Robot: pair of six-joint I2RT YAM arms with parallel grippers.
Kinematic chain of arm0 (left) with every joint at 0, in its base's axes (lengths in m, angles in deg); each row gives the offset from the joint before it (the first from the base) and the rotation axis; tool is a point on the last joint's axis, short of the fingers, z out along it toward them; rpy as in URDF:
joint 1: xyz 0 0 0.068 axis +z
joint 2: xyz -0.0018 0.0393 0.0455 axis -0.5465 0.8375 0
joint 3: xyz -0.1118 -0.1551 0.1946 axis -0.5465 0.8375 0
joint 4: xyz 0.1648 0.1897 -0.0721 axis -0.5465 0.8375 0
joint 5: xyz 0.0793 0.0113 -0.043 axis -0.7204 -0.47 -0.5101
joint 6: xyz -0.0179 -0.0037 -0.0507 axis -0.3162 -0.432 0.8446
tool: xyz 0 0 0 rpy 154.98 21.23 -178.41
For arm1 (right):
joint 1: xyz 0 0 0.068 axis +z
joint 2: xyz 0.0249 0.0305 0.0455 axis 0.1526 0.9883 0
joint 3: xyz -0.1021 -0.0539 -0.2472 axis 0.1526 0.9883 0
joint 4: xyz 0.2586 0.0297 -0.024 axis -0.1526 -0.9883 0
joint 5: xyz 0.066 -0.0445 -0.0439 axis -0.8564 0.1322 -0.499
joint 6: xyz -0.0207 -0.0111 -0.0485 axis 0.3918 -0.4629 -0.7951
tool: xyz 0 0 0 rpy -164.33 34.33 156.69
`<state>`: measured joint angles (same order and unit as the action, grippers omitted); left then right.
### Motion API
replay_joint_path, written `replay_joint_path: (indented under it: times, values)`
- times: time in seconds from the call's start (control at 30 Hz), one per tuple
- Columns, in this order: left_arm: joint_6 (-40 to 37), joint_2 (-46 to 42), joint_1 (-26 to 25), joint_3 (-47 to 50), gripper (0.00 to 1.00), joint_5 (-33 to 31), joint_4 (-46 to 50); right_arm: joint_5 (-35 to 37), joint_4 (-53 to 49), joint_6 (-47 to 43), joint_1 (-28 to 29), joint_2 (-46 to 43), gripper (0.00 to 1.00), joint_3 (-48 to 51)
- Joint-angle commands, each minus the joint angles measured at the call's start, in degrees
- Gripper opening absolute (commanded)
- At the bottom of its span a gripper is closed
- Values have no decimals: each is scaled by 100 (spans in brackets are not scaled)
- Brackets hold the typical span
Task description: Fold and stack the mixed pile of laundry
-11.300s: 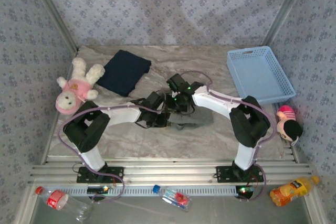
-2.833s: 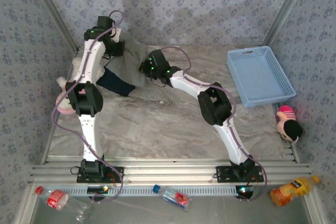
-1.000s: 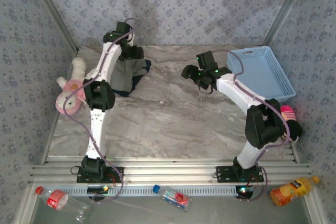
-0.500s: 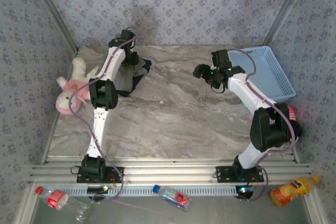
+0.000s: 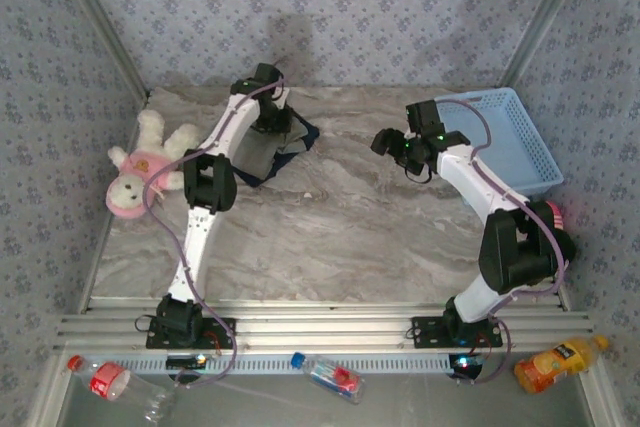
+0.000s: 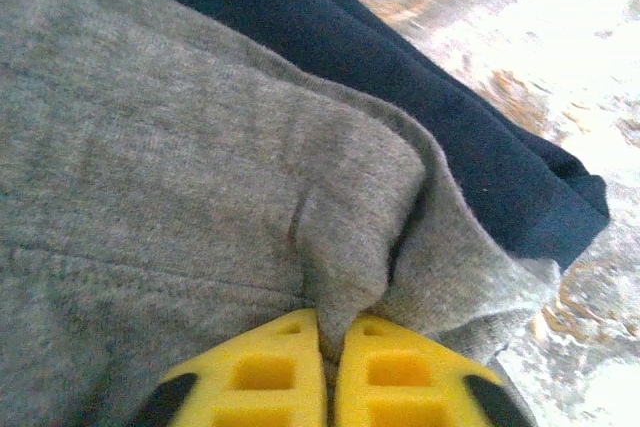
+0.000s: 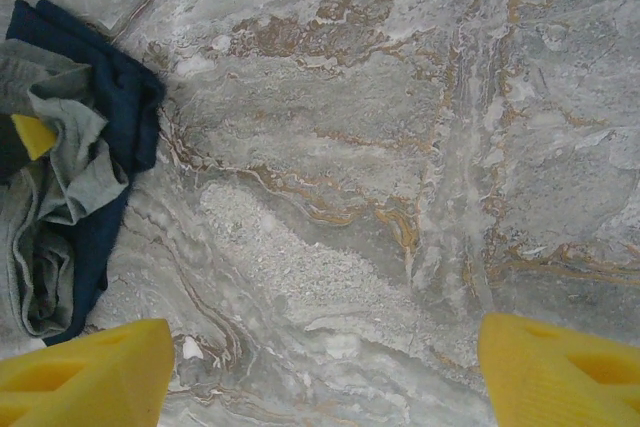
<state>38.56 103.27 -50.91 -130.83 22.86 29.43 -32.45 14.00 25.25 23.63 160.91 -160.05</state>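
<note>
Left fingers (image 6: 300,372) are closed almost fully on a raised fold of the grey garment (image 6: 180,147), which bulges just ahead of the tips. Navy garment (image 6: 400,77) lies under the grey one and shows beyond it, ahead and to the right of these fingers. Its edge rests on the desk (image 6: 520,7). In the top view both garments form one bundle at the left fingers (image 5: 280,132), on the far side of the desk.

Right fingers (image 7: 90,377) are spread wide and hold nothing; bare desk lies between and ahead of them. The bundle is well apart from them, ahead and to their left.

Basket (image 5: 510,147) stands just to the right of the right fingers in the top view. Plush toy (image 5: 140,172) lies well apart from the left fingers, near the left wall.
</note>
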Motion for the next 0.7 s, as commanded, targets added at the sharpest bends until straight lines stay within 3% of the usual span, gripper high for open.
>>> replay_joint_path:
  times: [0.0, 0.07, 0.2, 0.4, 0.67]
  values:
    - [-76, -100, 61, -64, 45, 321, 326, -13, 26, 10, -37, -179, 81, 71]
    - [124, -156, 146, -251, 59, 313, 477, 13, 23, 10, -37, -216, 81, 49]
    - [235, -574, 196, -315, 70, 416, 416, 30, 2, 10, -37, -259, 81, 27]
    - [496, -910, 248, -289, 70, 286, 120, 39, 48, 19, -9, -294, 81, 79]
    - [394, -418, 79, -316, 58, -477, 122, 88, -24, 19, 4, -398, 81, 97]
